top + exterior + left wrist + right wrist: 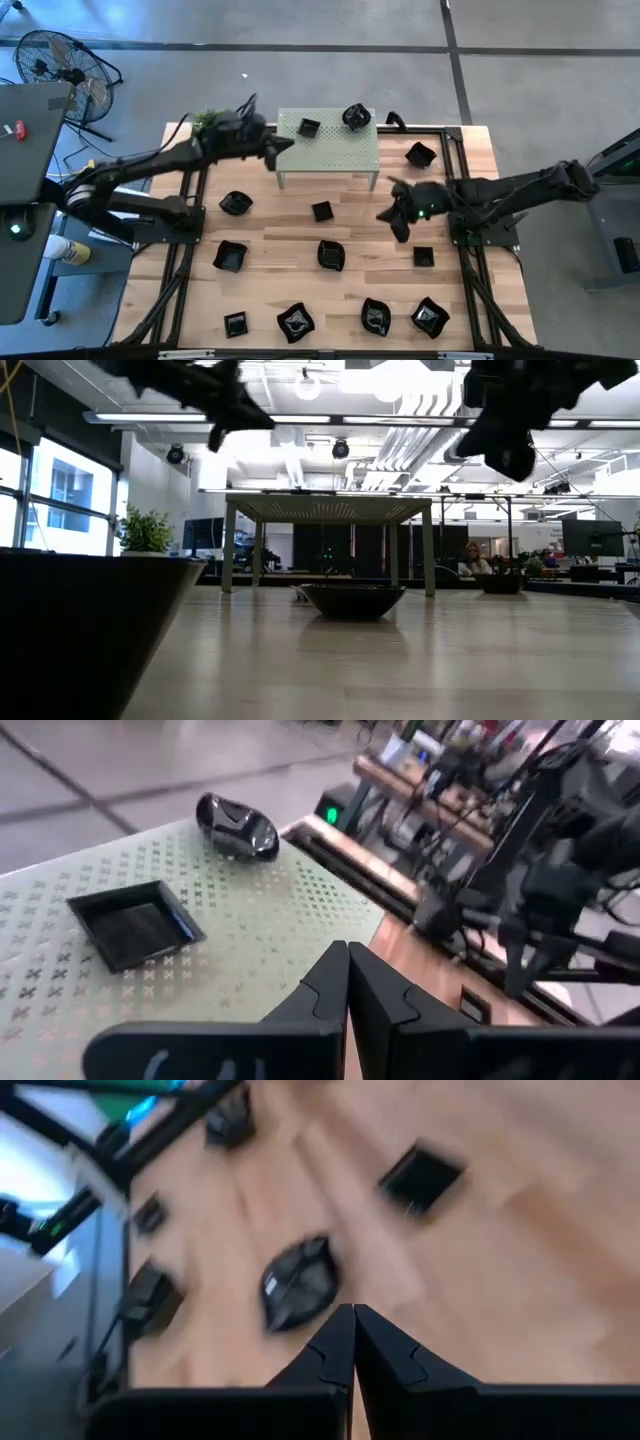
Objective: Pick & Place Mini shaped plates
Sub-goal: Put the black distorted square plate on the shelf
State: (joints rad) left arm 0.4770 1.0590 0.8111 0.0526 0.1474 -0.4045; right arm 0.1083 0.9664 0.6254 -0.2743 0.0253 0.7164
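Plates lie scattered over your wooden desk [290, 255], with two already up on the perforated green stand [330, 160]: a square plate [309, 127] lying flat and a rounded plate [355, 116] beside it, likely the drop-off. Neither shows a clear long axis. Your left gripper [283, 147] hovers at the stand's edge, fingers pressed together, empty. Your right gripper [392, 215], likewise closed and empty, hangs above bare wood between plates.

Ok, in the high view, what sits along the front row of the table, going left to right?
Small square plate → wavy-edged plate → rounded plate → wavy-edged plate, all four resting on the wooden table.
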